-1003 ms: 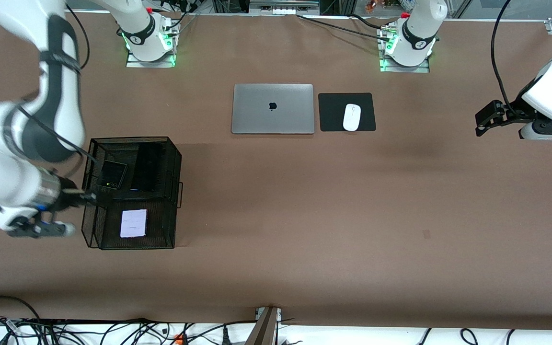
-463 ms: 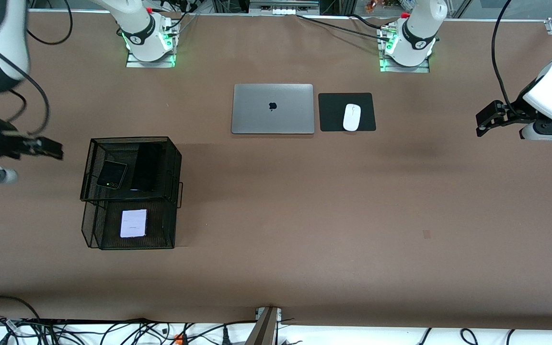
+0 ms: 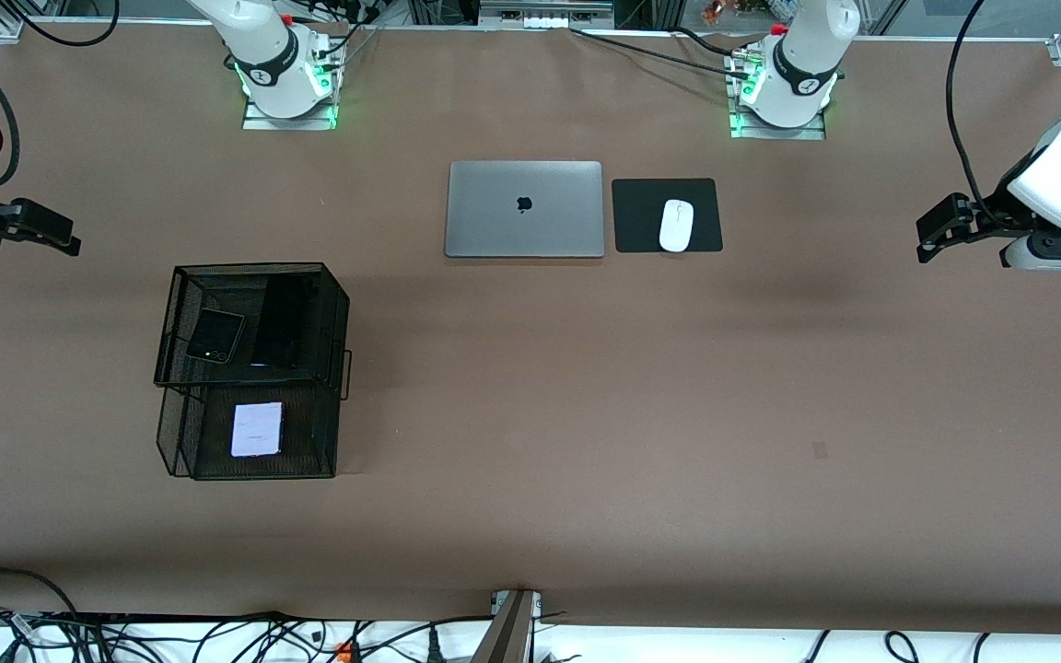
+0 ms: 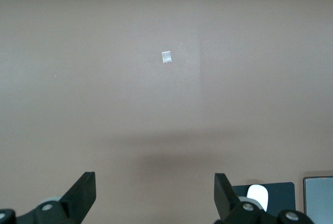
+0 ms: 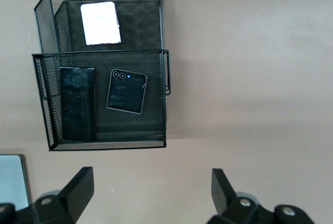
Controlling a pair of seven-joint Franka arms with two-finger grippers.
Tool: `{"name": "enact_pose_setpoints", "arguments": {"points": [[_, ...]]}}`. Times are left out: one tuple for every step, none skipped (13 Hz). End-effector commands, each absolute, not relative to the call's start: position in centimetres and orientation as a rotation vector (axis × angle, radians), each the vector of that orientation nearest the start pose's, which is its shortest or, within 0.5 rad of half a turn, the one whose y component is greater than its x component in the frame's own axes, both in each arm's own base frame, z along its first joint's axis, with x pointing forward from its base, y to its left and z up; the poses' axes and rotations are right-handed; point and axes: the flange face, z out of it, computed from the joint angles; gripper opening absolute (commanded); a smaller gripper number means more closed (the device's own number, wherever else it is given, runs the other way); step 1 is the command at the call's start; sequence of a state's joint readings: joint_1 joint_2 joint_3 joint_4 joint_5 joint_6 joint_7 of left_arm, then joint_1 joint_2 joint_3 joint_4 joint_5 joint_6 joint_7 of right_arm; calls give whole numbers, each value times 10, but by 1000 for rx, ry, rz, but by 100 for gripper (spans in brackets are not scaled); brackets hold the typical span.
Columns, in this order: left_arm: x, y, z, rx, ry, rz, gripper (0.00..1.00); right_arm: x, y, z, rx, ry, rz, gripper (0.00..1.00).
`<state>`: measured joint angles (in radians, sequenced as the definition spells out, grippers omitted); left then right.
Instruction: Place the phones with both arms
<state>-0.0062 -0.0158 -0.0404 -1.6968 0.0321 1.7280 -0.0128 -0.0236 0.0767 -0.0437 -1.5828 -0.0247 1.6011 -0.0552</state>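
Black wire mesh is your landmark: the two-level rack [image 3: 252, 368] toward the right arm's end of the table holds all three phones. On its upper tray the small black phone [image 3: 215, 335] lies beside the long black phone [image 3: 281, 322]; the white phone [image 3: 256, 429] lies on the lower tray, nearer to the front camera. The long phone's long axis runs from the camera toward the robot bases. The small black one is a little turned, with its lenses at the end nearer to the camera.

Both grippers are spread wide and hold nothing. The right gripper [image 3: 19, 227] hangs up in the air, well apart from the rack; the left gripper [image 3: 945, 226] waits at its own end.

You can judge the placing as done, so next you need only park the arms.
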Motion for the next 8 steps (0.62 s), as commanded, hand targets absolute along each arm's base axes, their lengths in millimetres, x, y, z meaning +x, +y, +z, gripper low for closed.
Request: {"name": "enact_pose_setpoints", "arguments": {"points": [[563,-22,592,-3120,80,-72,100,569,-34,581,-3182,21,103,100],[563,-26,592,-3120,87,-73,100,569,-34,581,-3182,28,103,100],[563,-27,593,-3120,90,-75,100,569,-34,580,-3180,38,108,100],[563,-24,592,-3120,85,-72,100,569,-35,579,-3179,42,107,100],[562,-22,592,-3121,80,-63,100,569,-35,579,-3177,43,110,100],[562,-21,591,-3121,80,-53,100,568,-35,578,-3177,45,122,100],[562,-23,592,-3121,82,-56,100,568,-35,579,-3176,48,127,100],[562,-25,594,-3121,87,-60,100,568,-34,578,-3173,48,129,100]]}}
